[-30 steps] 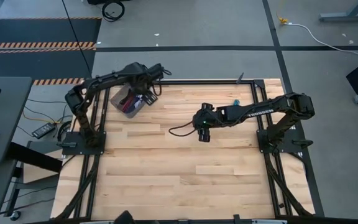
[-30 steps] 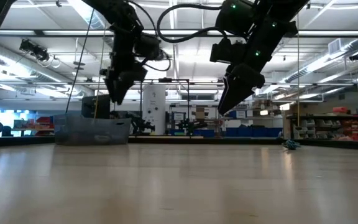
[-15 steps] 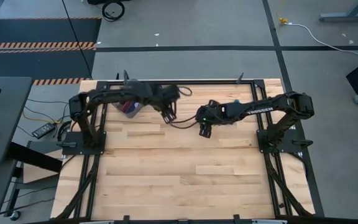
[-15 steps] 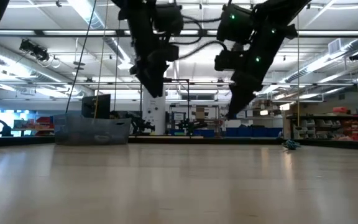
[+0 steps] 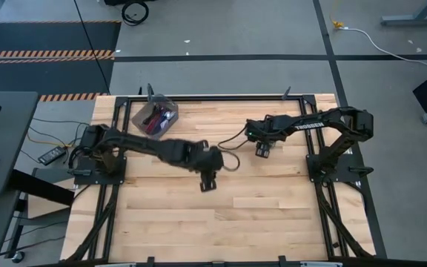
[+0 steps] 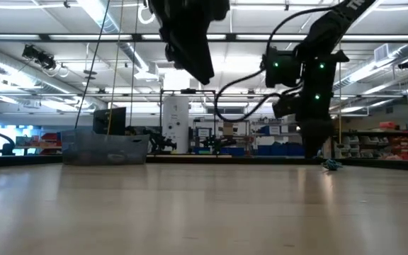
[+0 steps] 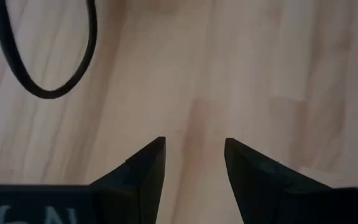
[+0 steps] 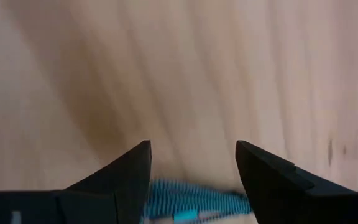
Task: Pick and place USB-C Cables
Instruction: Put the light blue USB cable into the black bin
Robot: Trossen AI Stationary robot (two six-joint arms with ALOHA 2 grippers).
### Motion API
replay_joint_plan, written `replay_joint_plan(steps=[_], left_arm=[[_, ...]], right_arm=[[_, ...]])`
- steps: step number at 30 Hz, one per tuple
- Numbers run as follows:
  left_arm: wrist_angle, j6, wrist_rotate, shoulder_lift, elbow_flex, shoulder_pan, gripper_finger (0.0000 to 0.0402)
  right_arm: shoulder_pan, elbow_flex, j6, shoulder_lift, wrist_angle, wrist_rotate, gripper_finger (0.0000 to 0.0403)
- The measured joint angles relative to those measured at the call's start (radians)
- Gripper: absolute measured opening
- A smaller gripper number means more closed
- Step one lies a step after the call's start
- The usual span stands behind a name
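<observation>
With the right tool point(image 8: 191, 180) held open over what is probably the teal cable point(image 8: 188, 202) at lower centre, and the open, empty left tool point(image 7: 194, 168) moving mid-worktop point(image 5: 221, 215), a misaligned closure could pinch only the coil's edge.

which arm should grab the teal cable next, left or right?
Right, probably. The right claw is open with the teal cable showing between its fingers. The left claw is open over bare wood mid-table, away from that cable.
</observation>
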Motion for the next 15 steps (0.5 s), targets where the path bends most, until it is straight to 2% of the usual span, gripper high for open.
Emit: replay_joint_plan(steps=[8, 15], left_arm=[[0.009, 0.0, -0.094, 0.0, 0.0, -0.136, 0.0172], [0.008, -0.003, -0.16, 0.0, 0.0, -0.207, 0.0172]], right_arm=[[-0.009, 0.021, -0.275, -0.001, -0.206, 0.012, 0.0232], [-0.004, 0.125, -0.33, -0.001, -0.392, 0.04, 0.022]])
